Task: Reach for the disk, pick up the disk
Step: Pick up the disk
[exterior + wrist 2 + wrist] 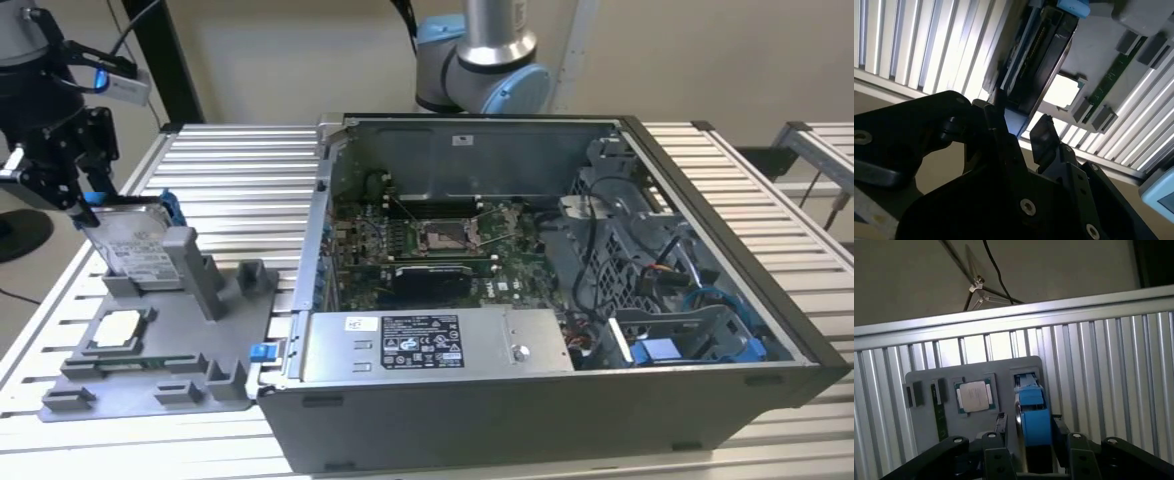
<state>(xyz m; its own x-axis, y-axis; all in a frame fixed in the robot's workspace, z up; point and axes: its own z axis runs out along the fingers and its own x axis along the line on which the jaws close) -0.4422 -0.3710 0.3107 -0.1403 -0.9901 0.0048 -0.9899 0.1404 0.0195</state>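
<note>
The disk [134, 245] stands on edge in a slot of the grey fixture plate [160, 375] at the exterior view's left, its silver face and white label showing and a blue frame along its edges. My black gripper [87, 205] hangs at the disk's upper far corner. In the first wrist view the disk [1033, 410] shows its blue edge, and the gripper [1030, 429] is open with one finger [1001, 426] on each side of it and small gaps between. In the second wrist view the gripper [1021, 125] is just short of the dark disk edge [1036, 60].
A square silver processor chip [118, 328] and a green memory stick [939, 410] lie in the fixture beside the disk. An open computer case [534, 300] fills the slatted metal table [240, 170] to the exterior view's right. The arm's base [481, 60] stands behind the case.
</note>
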